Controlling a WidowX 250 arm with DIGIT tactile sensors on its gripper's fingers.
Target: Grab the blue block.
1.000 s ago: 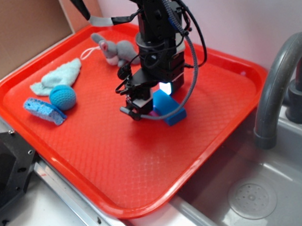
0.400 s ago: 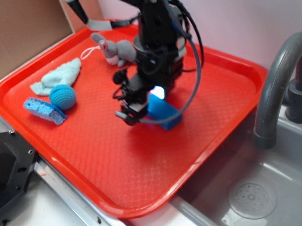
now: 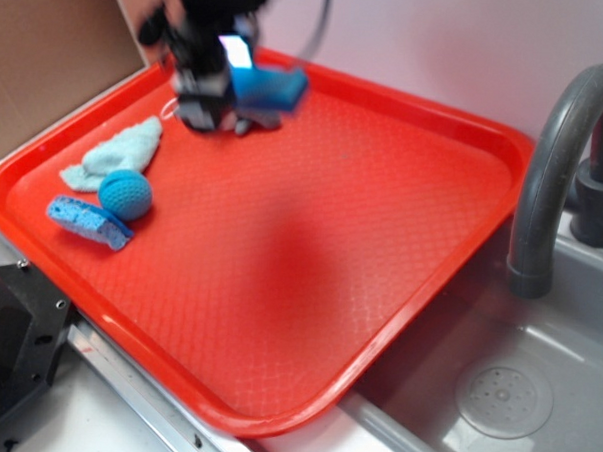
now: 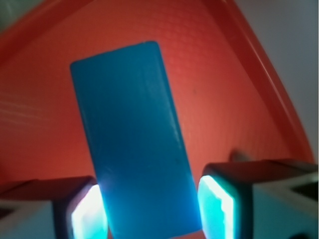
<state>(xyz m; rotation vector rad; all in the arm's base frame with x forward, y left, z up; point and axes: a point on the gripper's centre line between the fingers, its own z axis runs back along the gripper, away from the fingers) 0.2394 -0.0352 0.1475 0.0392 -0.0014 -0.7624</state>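
The hand (image 3: 220, 82) grips the blue block (image 3: 270, 86) between both fingers (image 4: 89, 214), lifted clear above the red tray's (image 3: 279, 285) far-left corner, block jutting to the right.

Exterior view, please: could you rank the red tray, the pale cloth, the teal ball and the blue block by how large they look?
1. red tray, by far.
2. pale cloth.
3. blue block and teal ball: look alike; the block is blurred, raised in the gripper, so unranked.
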